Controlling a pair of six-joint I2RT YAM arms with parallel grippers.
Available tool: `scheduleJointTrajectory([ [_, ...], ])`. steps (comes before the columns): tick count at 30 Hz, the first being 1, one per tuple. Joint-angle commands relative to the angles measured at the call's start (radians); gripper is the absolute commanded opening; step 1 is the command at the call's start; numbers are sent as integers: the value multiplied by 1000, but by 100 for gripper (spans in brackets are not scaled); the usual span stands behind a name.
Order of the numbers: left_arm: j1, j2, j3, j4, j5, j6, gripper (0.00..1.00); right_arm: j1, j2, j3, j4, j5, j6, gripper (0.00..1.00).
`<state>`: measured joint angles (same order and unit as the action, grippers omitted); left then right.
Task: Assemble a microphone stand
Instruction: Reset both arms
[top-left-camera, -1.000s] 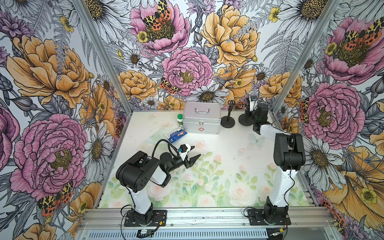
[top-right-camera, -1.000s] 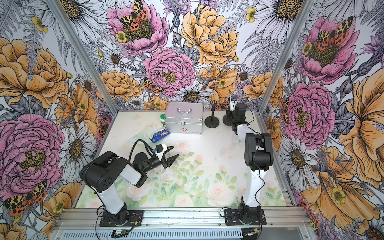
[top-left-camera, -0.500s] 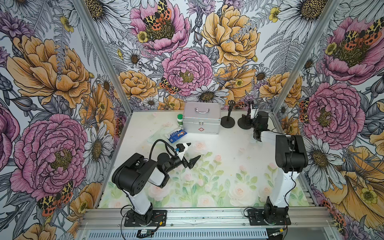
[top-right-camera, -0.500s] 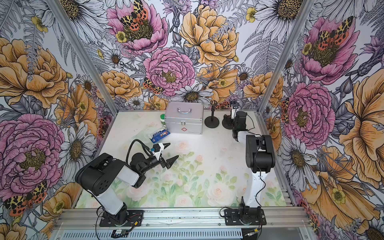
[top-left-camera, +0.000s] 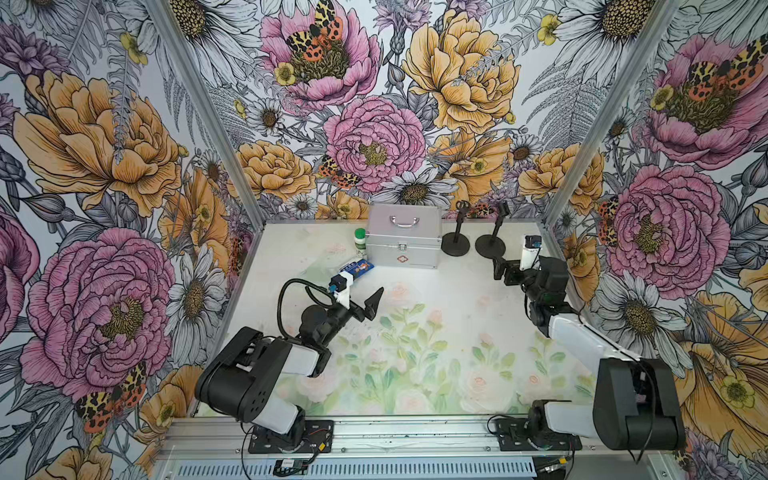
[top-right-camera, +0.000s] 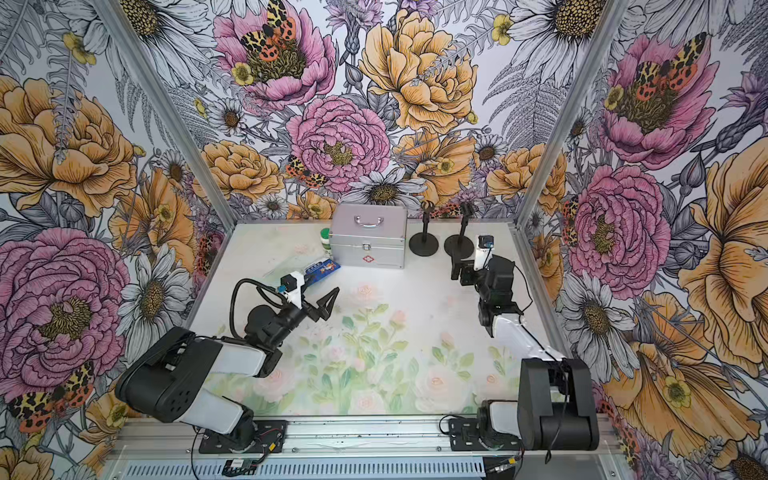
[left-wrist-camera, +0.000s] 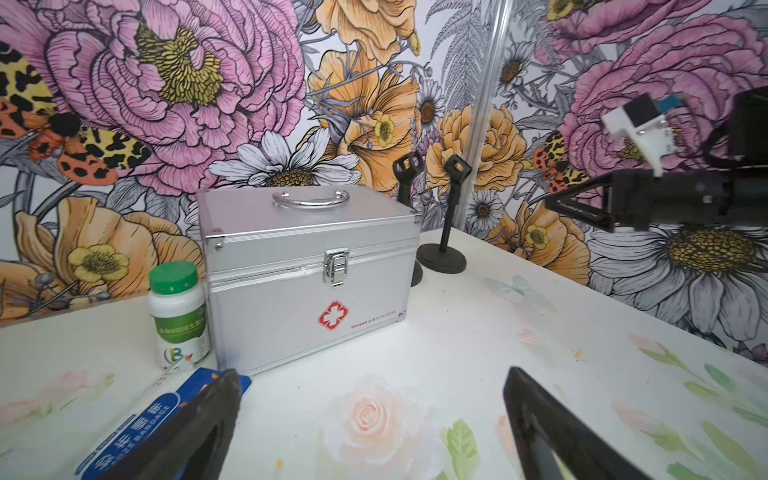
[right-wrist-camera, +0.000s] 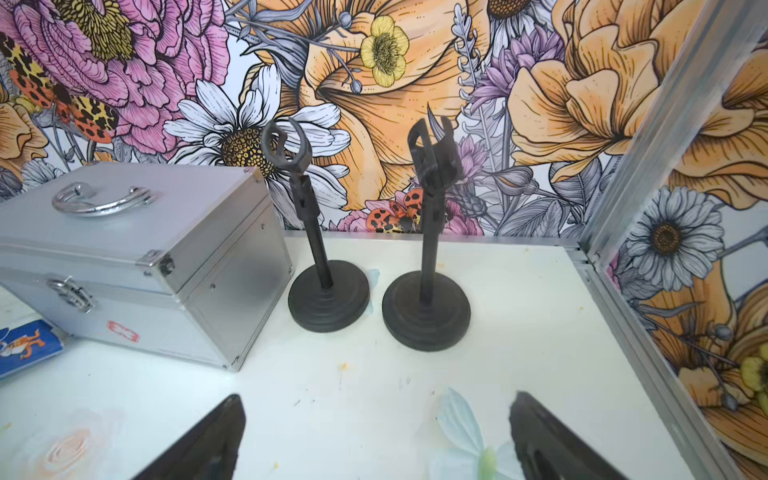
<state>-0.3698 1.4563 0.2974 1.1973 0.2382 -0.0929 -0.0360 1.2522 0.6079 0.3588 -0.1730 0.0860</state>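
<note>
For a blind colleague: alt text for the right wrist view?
A black microphone stand and a second stand stand upright side by side on the table beside a closed silver first-aid case. The right gripper's open jaws, empty, frame the foreground.

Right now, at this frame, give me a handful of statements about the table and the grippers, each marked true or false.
1. The two microphone stands are upright on round bases, side by side. True.
2. The right gripper is shut on a stand. False: it is open, empty and short of both stands.
3. The silver case has its lid raised. False: the lid is shut.
4. A green-capped bottle stands right beside the case. True.
5. The left gripper is open and holds nothing. True.
</note>
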Motion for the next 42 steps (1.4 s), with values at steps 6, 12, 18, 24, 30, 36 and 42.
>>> scheduleJointTrajectory([
  [6, 62, -436, 114, -809, -401, 6, 99, 9, -205, -223, 0, 100, -21, 100],
  [12, 40, -544, 70, -918, -677, 134, 99, 10, -114, -335, 271, 123, 8, 100],
  [18, 56, -589, -35, -837, -714, 300, 99, 13, 39, -331, 473, 83, -48, 100],
  [24, 127, -474, -57, -728, -725, 309, 99, 16, 250, -320, 658, 161, -43, 100],
  [30, 155, -293, -3, -647, -654, 339, 99, 19, 264, -284, 605, 175, -45, 100],
  [36, 226, -179, 50, -545, -465, 296, 99, 11, 276, -215, 487, 167, -37, 100],
  [42, 358, -99, 147, -624, -237, 235, 99, 13, 276, -217, 488, 170, -38, 100],
])
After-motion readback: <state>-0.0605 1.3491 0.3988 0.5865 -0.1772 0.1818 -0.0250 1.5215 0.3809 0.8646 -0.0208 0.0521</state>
